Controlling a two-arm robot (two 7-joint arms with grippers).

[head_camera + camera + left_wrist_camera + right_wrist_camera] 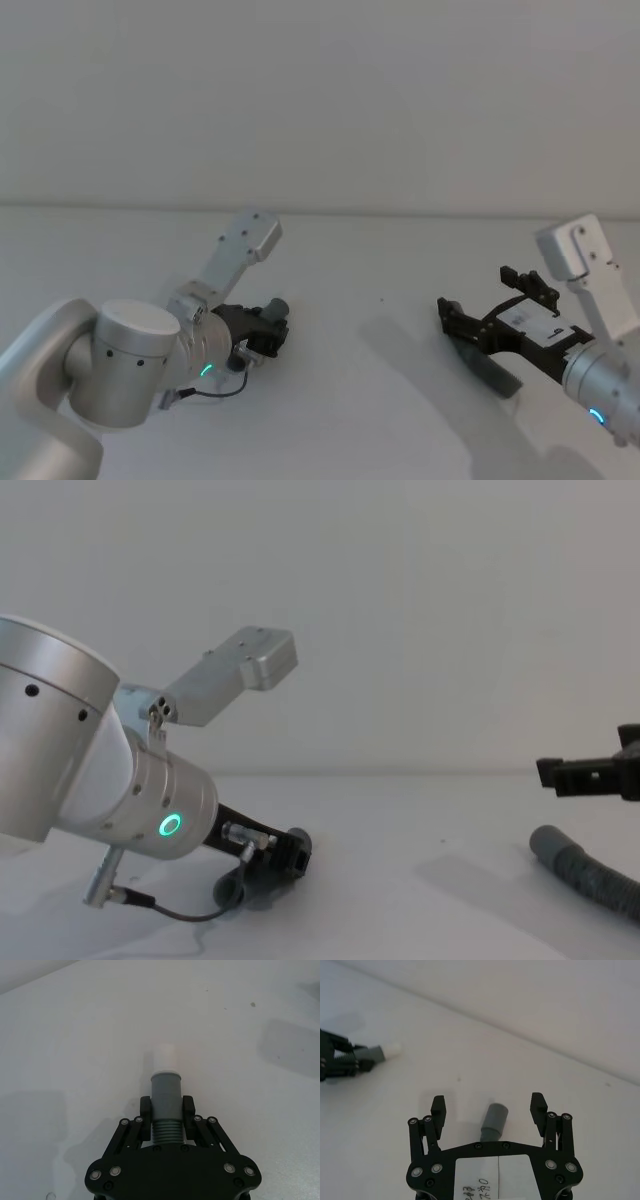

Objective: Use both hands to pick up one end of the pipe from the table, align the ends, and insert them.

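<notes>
My left gripper (167,1105) is shut on the short grey tube (165,1091), gripping it by the rear part of the grey collar. The tube's white tip (163,1059) points away over the white table (380,420). The same gripper (268,328) sits low at the left, and its tube's rear end (232,888) shows under the wrist. My right gripper (489,1105) is open, its fingers apart on either side of and above the ribbed hose's smooth grey cuff (494,1119). The hose (585,872) lies on the table at the right, below the right gripper (560,773).
A plain wall rises behind the table's far edge (400,212). The left arm's silver wrist (150,800) with its green ring light takes up the left foreground. A wide stretch of bare table separates the two grippers.
</notes>
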